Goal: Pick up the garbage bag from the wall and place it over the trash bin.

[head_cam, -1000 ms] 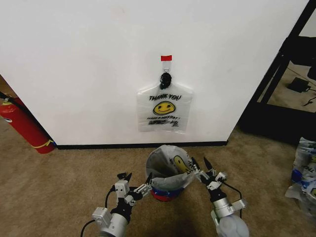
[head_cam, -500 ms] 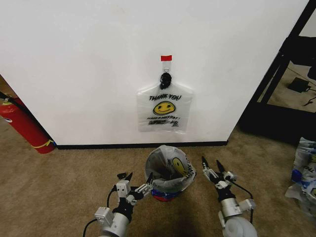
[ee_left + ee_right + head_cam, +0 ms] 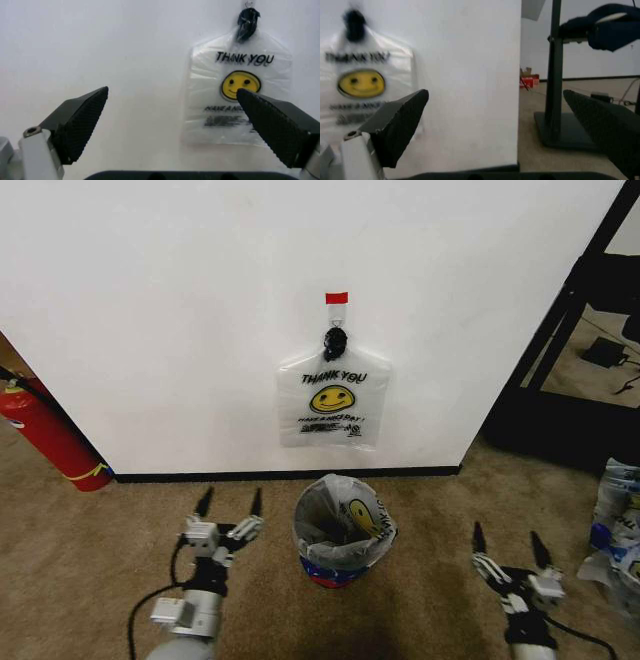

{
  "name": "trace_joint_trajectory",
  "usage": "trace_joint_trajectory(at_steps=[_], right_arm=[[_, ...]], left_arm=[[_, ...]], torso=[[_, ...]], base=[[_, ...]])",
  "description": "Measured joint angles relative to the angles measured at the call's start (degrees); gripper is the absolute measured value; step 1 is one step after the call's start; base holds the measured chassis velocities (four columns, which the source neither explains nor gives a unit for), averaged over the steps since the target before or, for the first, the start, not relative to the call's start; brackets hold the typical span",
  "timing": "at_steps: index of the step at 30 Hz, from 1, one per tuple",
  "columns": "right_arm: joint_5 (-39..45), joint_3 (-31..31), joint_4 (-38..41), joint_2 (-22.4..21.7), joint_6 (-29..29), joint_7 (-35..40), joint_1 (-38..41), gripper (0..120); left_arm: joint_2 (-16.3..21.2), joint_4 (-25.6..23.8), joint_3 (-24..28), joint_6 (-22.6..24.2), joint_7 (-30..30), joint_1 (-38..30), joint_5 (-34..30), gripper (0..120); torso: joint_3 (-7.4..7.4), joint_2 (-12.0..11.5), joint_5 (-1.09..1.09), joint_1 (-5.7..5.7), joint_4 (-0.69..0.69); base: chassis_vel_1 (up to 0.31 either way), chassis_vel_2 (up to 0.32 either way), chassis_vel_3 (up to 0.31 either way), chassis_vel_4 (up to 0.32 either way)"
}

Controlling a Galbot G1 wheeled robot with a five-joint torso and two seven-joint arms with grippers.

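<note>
We see one garbage bag [image 3: 343, 520] lining the trash bin [image 3: 335, 572] on the carpet, another bag [image 3: 332, 402] hanging from the wall [image 3: 180, 320] hook. Our left end effector [image 3: 230, 505] and right end effector [image 3: 507, 540] flank the bin, fingers apart, empty.

white garbage bag [image 3: 333, 406], yellow smiley, red-based trash bin [image 3: 340, 542]

Several garbage bags [image 3: 333, 402] [image 3: 345, 520], one trash bin [image 3: 331, 568], two hands [image 3: 229, 512] [image 3: 505, 542].
</note>
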Motion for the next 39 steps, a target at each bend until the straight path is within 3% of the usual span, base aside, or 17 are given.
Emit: trace_joint_trajectory(at_steps=[11, 39], right_arm=[[0.0, -2.9, 7.5, 0.0, -4.8, -0.4, -1.3, 100], [-0.4, -3.0, 7.2, 0.0, -5.1, -0.6, -1.2, 100]], left_arm=[[-0.9, -1.3, -2.2, -3.0, -0.1, 3.8, 2.8, 100], [-1.0, -1.6, -1.9, -2.3, -0.6, 3.8, 2.8, 100]], torso=[[0.0, 0.0, 0.0, 0.0, 0.0], [0.01, 0.0, 0.01, 0.01, -0.01]], base=[[0.0, 0.0, 0.0, 0.0], [0.0, 0.0, 0.0, 0.0]])
